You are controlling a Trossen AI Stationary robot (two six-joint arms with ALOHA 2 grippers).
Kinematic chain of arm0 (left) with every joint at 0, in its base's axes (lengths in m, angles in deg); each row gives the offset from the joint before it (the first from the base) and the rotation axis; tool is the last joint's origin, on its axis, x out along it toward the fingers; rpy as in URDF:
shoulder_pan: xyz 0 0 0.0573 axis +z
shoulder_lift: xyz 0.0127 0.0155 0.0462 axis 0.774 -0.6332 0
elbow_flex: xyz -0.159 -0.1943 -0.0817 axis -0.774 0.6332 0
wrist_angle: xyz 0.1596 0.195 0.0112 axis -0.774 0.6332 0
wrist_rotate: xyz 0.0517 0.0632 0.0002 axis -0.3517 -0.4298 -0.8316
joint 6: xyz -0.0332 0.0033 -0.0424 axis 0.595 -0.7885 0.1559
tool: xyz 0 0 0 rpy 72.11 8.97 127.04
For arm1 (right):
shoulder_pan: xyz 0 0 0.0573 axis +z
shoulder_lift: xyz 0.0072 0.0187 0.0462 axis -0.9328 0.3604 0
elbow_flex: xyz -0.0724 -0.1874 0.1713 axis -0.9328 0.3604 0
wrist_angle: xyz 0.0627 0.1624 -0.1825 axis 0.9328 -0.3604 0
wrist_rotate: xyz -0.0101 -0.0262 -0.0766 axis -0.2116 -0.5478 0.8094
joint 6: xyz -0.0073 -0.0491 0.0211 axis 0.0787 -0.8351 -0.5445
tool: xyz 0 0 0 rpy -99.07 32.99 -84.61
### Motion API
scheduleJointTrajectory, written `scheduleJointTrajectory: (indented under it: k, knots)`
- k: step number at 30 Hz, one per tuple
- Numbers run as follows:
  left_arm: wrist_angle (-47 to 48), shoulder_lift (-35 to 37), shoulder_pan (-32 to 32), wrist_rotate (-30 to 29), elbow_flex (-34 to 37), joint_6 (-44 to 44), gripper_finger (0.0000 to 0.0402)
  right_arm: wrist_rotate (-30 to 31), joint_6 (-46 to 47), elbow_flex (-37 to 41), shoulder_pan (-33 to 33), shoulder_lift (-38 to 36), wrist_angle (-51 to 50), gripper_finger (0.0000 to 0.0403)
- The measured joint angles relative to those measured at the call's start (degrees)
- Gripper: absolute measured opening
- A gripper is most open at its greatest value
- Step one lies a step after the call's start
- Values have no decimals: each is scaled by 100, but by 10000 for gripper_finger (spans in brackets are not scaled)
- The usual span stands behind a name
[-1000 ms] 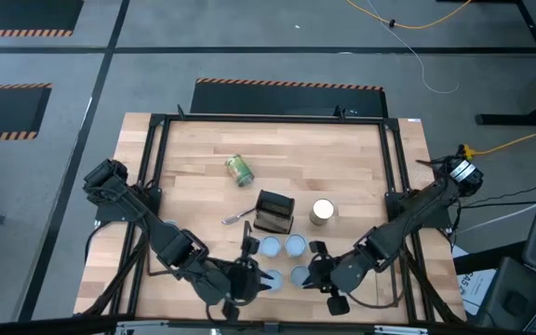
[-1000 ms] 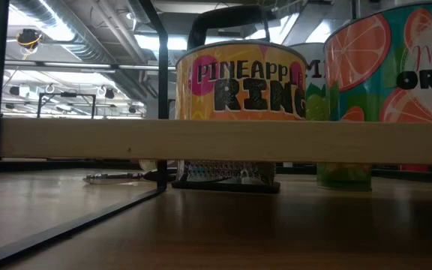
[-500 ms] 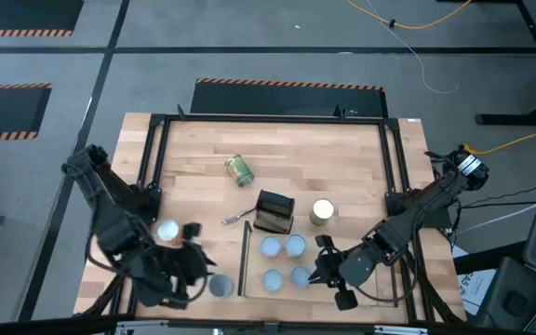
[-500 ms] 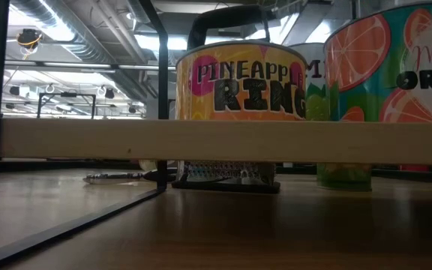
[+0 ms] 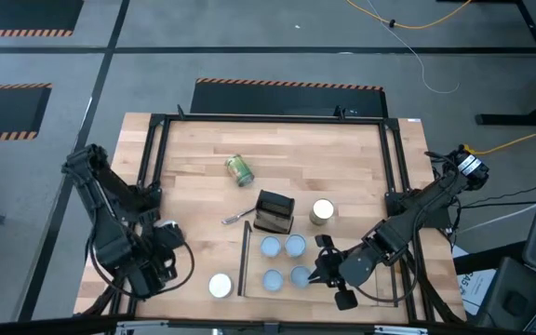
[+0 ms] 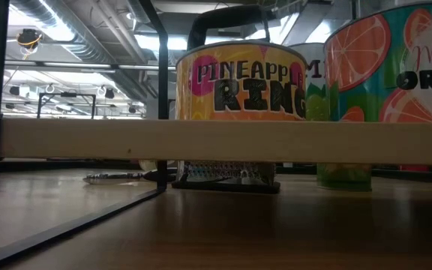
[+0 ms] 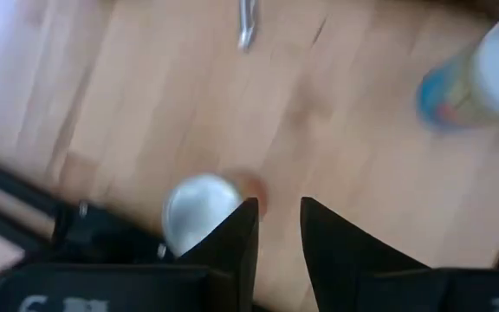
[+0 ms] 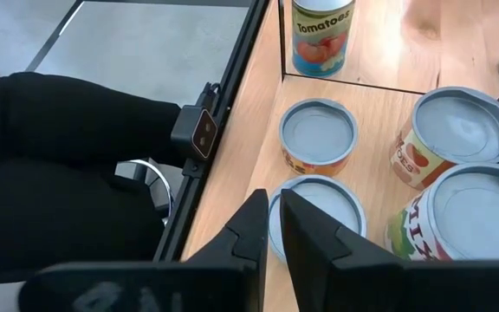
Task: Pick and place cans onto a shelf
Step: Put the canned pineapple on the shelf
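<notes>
The shelf [image 5: 246,261] lies at the table's near middle, and four blue-topped cans [image 5: 270,246] stand on it. In the low view, cans [image 6: 238,79] stand on its wooden board [image 6: 88,139]. A white-topped tomato can [image 5: 220,285] stands on the table just left of the shelf. A silver-topped can [image 7: 199,212] stands by the left frame rail. My left gripper [image 5: 168,242] hangs open beside this can and holds nothing. My right gripper [image 8: 273,208] hovers over the shelf's middle above a can [image 8: 319,217], fingers nearly together and holding nothing.
A green can [image 5: 239,169] lies on its side at the far left. A gold-topped can [image 5: 323,212] stands behind the shelf next to a small black box [image 5: 274,212]. A spoon [image 5: 237,218] lies left of the box. A black frame [image 5: 156,126] rims the tabletop.
My left gripper has swung from the shelf's left end toward the table's left edge, turning and tipping to point more steeply down. The white-topped can left of the shelf, hidden under the arm before, now shows. All the cans stay where they were.
</notes>
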Motion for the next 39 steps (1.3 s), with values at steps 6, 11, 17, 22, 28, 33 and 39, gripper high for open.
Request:
scheduleJointTrajectory:
  k: [6,11,17,22,28,33,39]
  knots:
    - [-179,2,6,755,919,81,82,2,0,0,0,0,-3,40]
    - [-613,2,4,1199,1425,76,82,2,-2,0,0,0,-3,40]
    - [-751,4,4,1219,1659,-75,82,3,-50,0,0,0,-3,40]
    - [-761,4,4,1100,1669,-75,82,2,-70,0,0,0,-3,39]
    - [-761,4,8,875,1669,-92,82,4,-118,0,0,0,-3,39]
    - [-880,4,8,875,1737,-88,82,4,-127,0,0,0,-3,39]
    - [-1170,4,30,873,2076,-44,82,4,-129,0,0,0,-3,39]
